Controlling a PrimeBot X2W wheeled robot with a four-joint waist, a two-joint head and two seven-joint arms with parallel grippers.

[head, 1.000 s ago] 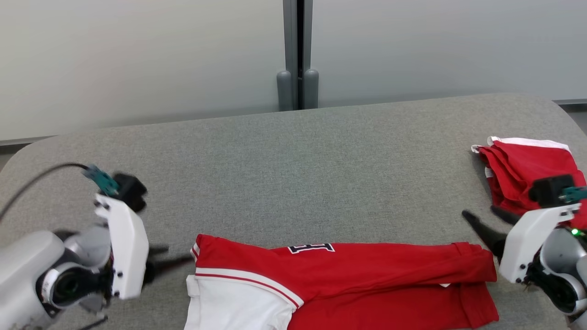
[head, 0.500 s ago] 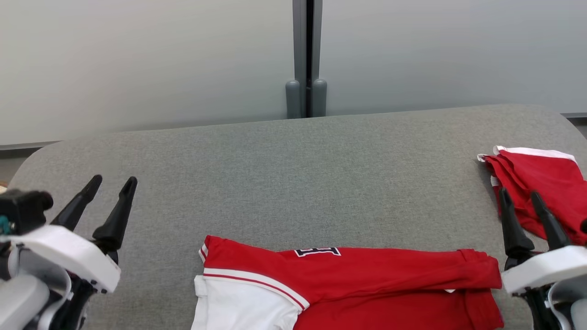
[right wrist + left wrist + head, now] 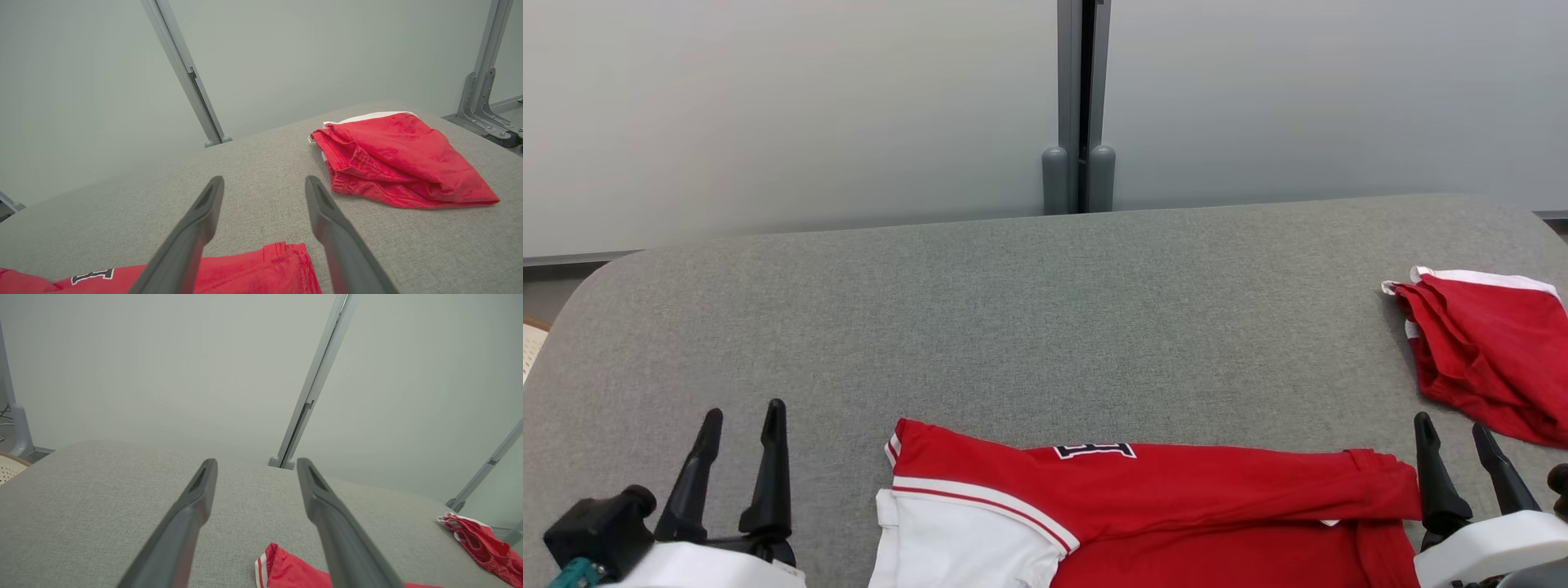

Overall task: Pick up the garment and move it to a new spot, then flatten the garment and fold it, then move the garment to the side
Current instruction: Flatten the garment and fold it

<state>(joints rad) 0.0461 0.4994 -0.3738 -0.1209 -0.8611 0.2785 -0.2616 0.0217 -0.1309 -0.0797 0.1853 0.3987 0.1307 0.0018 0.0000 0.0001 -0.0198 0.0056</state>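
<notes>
left gripper (image 3: 744, 408): lower left of head view. Both long dark fingers are spread wide with nothing between them, tips pointing up-frame over bare table. The cloth starts just right of it, no contact.

right gripper (image 3: 1450, 421): lower right of head view, fingers likewise spread, empty. Its inner finger sits right at the jersey's right end; can't tell whether it touches.

Task item: red-and-white folded jersey (image 3: 1143, 506), bottom centre of head view, lying flat on the grey fabric-covered table (image 3: 1045, 327) between the two grippers.
- Long red band runs left to right, with a white panel with a red stripe at lower left.
- A white-edged dark letter or number patch (image 3: 1094, 450) sits on the upper fold edge.
- Its lower part is cut off by the frame.
- Left wrist view: its red corner with white trim is at bottom centre, between the fingers.
- Right wrist view: its hemmed red end is at bottom centre, patch at bottom left.

Also on the table: crumpled red garment with white trim (image 3: 1486, 351), right edge of head view, up-frame of the right gripper. It lies apart from the jersey, bare table between. In the right wrist view it's upper right of the fingers, loosely bunched.

Background: pale frosted wall panels (image 3: 768, 106). A grey metal post (image 3: 1080, 106) stands top centre, with two rounded feet at the table's far edge. A grey metal bracket (image 3: 482, 98) shows at upper right of the right wrist view.
</notes>
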